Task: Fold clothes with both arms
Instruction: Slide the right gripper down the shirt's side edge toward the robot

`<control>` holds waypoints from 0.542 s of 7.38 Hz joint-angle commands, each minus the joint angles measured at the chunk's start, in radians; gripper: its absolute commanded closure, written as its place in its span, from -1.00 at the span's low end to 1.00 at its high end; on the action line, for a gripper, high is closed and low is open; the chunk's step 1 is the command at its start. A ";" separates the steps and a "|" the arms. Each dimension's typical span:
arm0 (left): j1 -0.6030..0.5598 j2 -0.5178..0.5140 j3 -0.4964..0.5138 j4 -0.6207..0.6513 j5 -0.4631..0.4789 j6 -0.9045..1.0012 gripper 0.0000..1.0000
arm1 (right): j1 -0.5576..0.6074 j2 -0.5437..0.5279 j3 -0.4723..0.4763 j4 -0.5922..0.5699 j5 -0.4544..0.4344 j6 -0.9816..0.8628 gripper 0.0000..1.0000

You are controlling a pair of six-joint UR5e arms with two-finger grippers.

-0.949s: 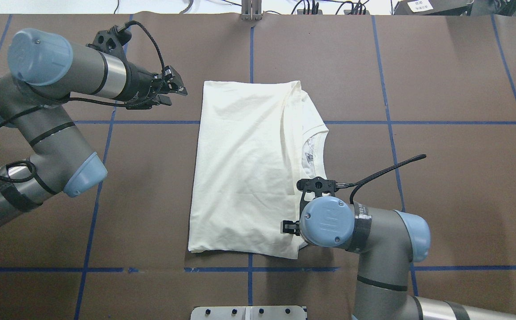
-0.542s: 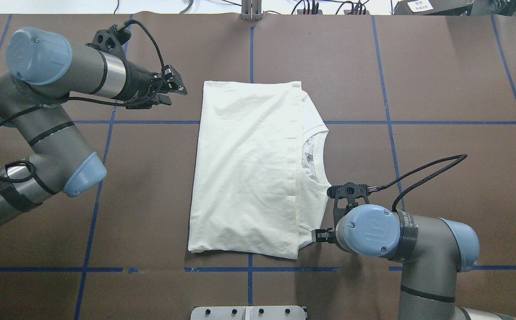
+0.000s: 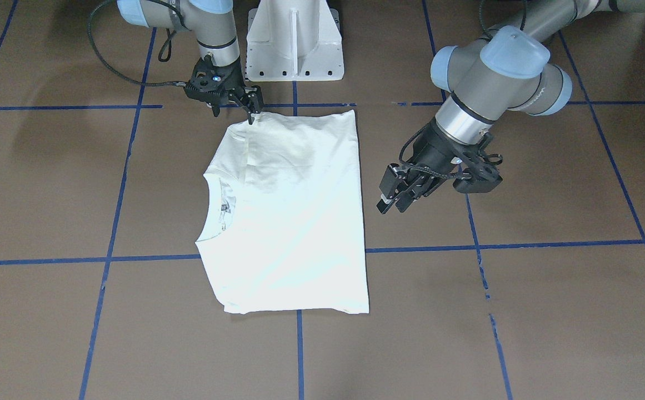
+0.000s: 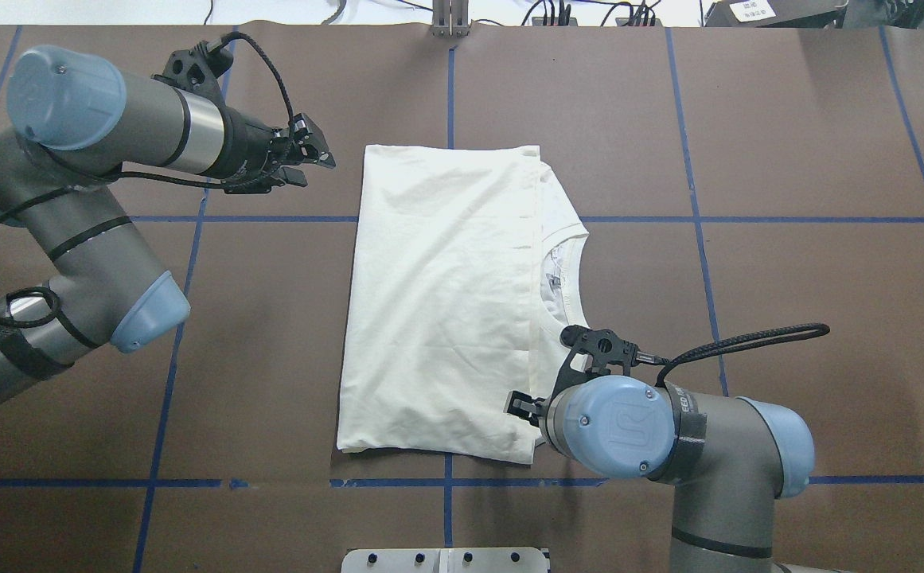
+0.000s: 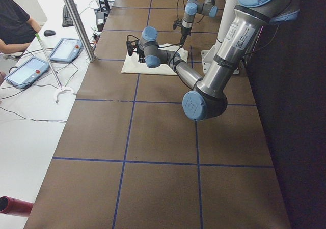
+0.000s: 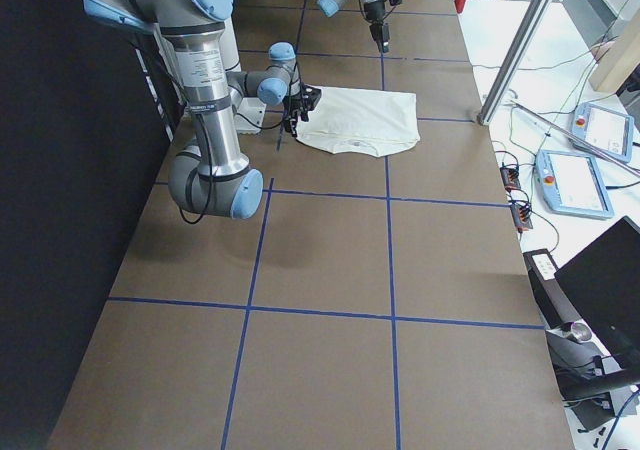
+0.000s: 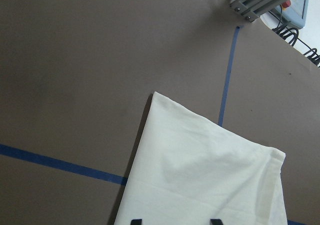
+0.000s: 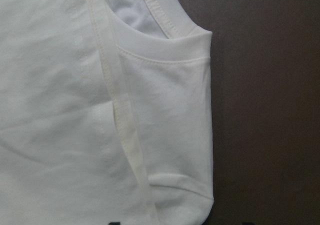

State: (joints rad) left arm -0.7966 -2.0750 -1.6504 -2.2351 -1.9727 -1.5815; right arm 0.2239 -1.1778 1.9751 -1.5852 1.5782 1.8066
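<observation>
The cream-white T-shirt point(image 4: 438, 302) lies folded flat at the table's middle, its ribbed collar point(image 4: 569, 270) facing the robot's right. It has a small print visible inside the collar. It also shows in the front view point(image 3: 294, 211) and in both wrist views point(image 7: 200, 175) point(image 8: 60, 110). My left gripper point(image 4: 317, 169) is open and empty, hovering off the shirt's far left corner, apart from the cloth; in the front view point(image 3: 391, 205) it is at the right. My right gripper point(image 4: 513, 406) is open, low over the shirt's near right corner by the shoulder point(image 3: 233, 113).
The white pedestal base point(image 3: 294, 39) stands at the table's near edge, just behind the shirt. Blue tape lines grid the brown table. An operator point(image 5: 15, 25), tablets and an aluminium post point(image 5: 76, 20) are beyond the far edge.
My right gripper swung off the shirt to the right, then came back left over its near right corner. The top fold's right edge settled flat. The left arm barely moved.
</observation>
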 commanded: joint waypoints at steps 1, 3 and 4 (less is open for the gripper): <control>0.000 0.003 -0.002 0.000 0.000 0.000 -0.09 | -0.023 0.009 -0.005 0.002 -0.030 0.216 -0.55; 0.000 0.003 -0.002 0.000 0.002 0.000 -0.09 | -0.023 0.055 -0.053 0.014 -0.035 0.322 -0.55; 0.000 0.003 -0.002 0.002 0.002 -0.002 -0.09 | -0.023 0.082 -0.093 0.016 -0.035 0.336 -0.55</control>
State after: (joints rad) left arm -0.7962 -2.0725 -1.6516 -2.2346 -1.9714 -1.5819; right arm 0.2016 -1.1281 1.9268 -1.5722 1.5444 2.1035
